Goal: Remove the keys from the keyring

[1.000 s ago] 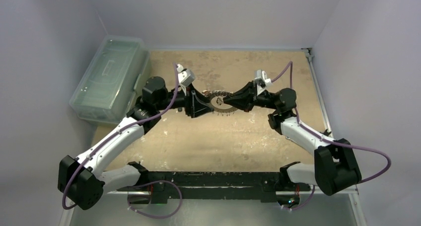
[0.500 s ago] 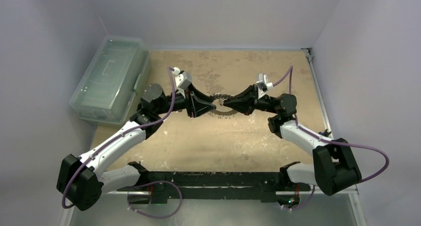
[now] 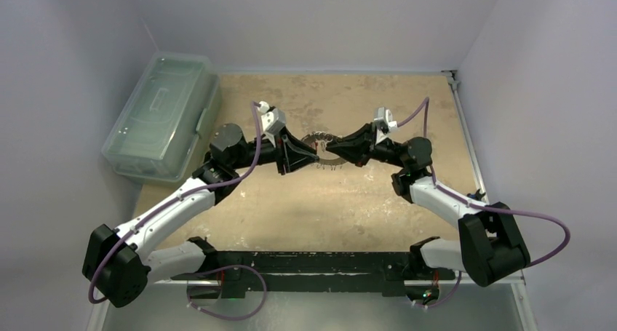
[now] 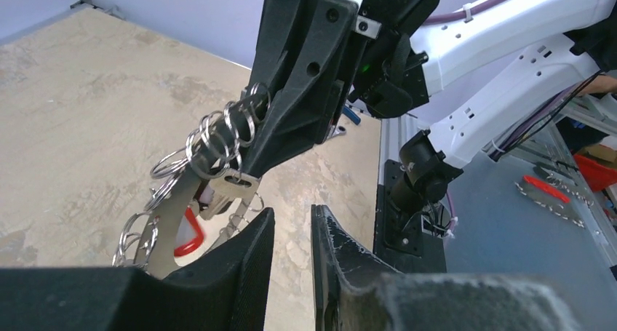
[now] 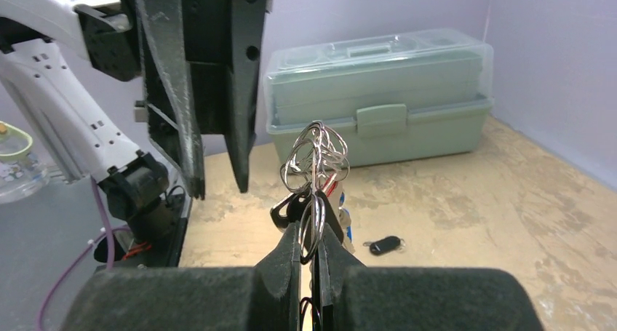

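Note:
The keyring [image 3: 320,137] hangs above mid-table between both arms. My right gripper [image 3: 333,150] is shut on it; in the right wrist view the ring's wire runs edge-on between the closed pads of that gripper [image 5: 311,229]. Small split rings [image 5: 316,153] bunch above the pads. The keys [image 4: 171,214] dangle under the ring, one with a red head [image 4: 190,233]. My left gripper [image 4: 292,211] is just left of them, jaws a narrow gap apart with only table showing between. From above, the left gripper [image 3: 313,155] sits at the ring's left edge.
A clear-lidded green toolbox [image 3: 164,113] stands at the table's far left, also visible as a toolbox [image 5: 378,91] behind the ring. A black key fob [image 5: 383,244] lies on the table. Walls close in on three sides.
My left gripper's jaws have narrowed from wide apart to a slim gap and it has shifted right, toward the ring. The right gripper stays shut on the keyring.

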